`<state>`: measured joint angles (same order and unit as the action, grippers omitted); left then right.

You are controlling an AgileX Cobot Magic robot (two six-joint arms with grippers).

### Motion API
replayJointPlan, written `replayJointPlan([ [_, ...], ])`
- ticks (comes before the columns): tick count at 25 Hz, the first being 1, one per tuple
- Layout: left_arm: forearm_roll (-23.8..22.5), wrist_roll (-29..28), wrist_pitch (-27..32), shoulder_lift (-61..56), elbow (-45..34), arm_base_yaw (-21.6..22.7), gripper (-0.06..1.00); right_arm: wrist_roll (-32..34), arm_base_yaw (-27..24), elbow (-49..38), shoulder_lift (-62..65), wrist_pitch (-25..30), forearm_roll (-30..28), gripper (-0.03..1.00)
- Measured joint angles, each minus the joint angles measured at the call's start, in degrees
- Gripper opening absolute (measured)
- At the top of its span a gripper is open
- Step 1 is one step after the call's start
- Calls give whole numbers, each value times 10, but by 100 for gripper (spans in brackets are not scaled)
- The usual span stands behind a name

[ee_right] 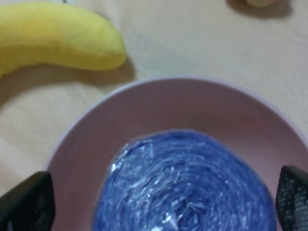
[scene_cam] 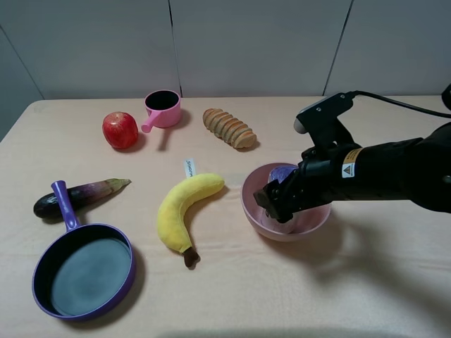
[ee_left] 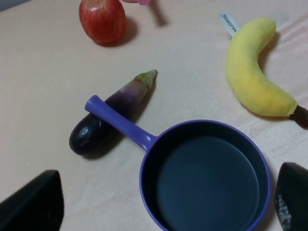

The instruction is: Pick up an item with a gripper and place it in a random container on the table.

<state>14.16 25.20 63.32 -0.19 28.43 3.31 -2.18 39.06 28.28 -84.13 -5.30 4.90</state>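
The canister (scene_cam: 282, 173) stands in the pale pink bowl (scene_cam: 310, 220); its purple top and part of its pale body show behind my right gripper (scene_cam: 273, 201). In the right wrist view the shiny purple top (ee_right: 185, 185) sits inside the bowl (ee_right: 192, 103). The right gripper (ee_right: 163, 197) is there with its fingers (ee_right: 29, 202) spread wide on either side of the top, open and not pressing on it. The canister's beige label is mostly hidden. My left gripper (ee_left: 168, 207) is open and empty above the purple frying pan (ee_left: 207, 175); it does not show in the high view.
A plush banana (scene_cam: 187, 208) lies just left of the bowl. A bread loaf (scene_cam: 229, 128), a small pink pot (scene_cam: 163, 109) and an apple (scene_cam: 120, 130) sit at the back. An eggplant (scene_cam: 77, 197) and the purple pan (scene_cam: 84, 271) are at the front left.
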Motion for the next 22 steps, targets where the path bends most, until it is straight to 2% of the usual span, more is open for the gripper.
replayJointPlan([
  [4,0,0,0,0,0,0,88,8,0,0,41,24,0,69],
  [8,0,0,0,0,0,0,88,22,0,0,90,74,2,69],
  [17,0,0,0,0,0,0,88,61,0,0,204,213,8,69],
  [22,0,0,0,0,0,0,88,106,0,0,276,293,-25,69],
])
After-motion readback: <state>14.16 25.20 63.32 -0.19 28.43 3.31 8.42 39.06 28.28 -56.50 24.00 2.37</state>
